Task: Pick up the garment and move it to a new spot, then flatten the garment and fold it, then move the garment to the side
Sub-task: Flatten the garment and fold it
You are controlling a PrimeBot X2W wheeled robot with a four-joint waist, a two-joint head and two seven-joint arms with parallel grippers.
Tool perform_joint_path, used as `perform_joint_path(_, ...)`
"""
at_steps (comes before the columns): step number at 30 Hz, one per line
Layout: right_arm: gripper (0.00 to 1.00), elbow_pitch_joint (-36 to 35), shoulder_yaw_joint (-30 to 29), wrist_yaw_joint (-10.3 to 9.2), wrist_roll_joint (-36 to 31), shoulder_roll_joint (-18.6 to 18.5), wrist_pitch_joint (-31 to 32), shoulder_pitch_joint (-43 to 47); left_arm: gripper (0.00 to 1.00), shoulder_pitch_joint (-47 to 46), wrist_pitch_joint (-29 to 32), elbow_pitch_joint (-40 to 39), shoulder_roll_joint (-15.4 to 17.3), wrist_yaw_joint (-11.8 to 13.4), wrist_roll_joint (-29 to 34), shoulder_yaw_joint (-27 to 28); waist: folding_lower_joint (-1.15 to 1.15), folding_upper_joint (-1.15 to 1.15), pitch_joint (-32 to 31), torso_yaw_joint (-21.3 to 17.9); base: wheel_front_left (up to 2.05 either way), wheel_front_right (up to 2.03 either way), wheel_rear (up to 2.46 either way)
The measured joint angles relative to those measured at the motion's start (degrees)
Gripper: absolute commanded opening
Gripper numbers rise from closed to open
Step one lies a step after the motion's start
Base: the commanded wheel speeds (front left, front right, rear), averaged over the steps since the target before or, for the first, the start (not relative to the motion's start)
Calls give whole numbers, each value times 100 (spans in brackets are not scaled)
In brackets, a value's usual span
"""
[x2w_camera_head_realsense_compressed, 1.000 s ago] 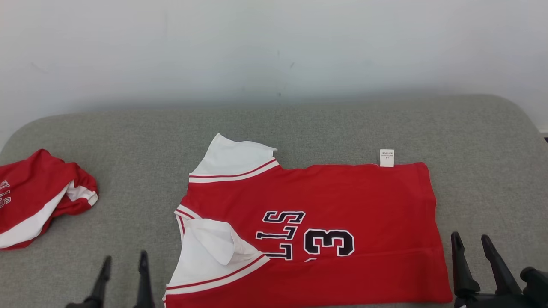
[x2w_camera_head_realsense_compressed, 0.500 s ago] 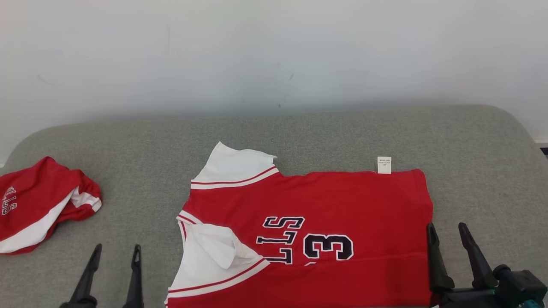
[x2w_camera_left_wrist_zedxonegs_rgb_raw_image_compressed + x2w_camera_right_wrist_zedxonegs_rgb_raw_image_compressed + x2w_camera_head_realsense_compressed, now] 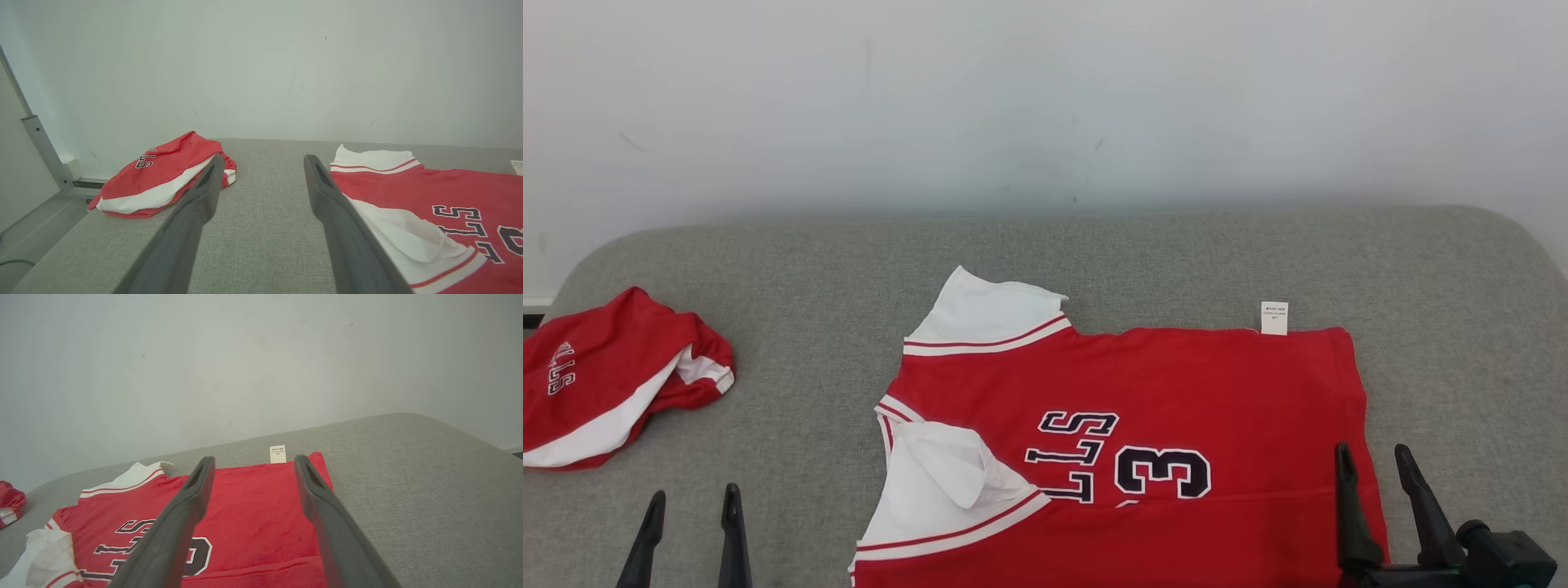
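Note:
A red garment (image 3: 1176,392) with white sleeves and dark lettering lies spread flat on the grey cushioned surface (image 3: 809,269), collar to the left and hem to the right, a white label (image 3: 1274,318) at its far edge. The near sleeve (image 3: 947,474) is folded over and creased. My right gripper (image 3: 1374,461) is open above the garment's right hem, nothing between its fingers; in the right wrist view it (image 3: 251,465) points over the red cloth (image 3: 253,510). My left gripper (image 3: 692,505) is open over bare surface left of the garment (image 3: 429,196), also empty (image 3: 263,161).
A second red and white garment (image 3: 605,392) lies crumpled at the surface's left edge (image 3: 163,175). A pale wall (image 3: 1045,98) runs close behind the surface. A metal frame post (image 3: 41,151) stands at the left, beyond the surface's end.
The camera has shifted, moving the whole picture right and down. My right gripper has moved left, from beside the hem to over it. My left gripper has moved left.

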Motion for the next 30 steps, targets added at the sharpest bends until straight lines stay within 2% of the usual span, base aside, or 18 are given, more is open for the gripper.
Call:
perform_joint_path(12, 100, 199, 31, 0, -92, 45, -20, -35, 100, -10, 0, 263, -345, -339, 516, 229, 0, 0, 70, 36, 0, 0, 0)
perform_joint_path(30, 100, 305, 46, 0, -127, 75, -53, -129, 100, -82, 0, 286, -587, -664, 854, 626, 0, 0, 148, -153, 0, 0, 0)
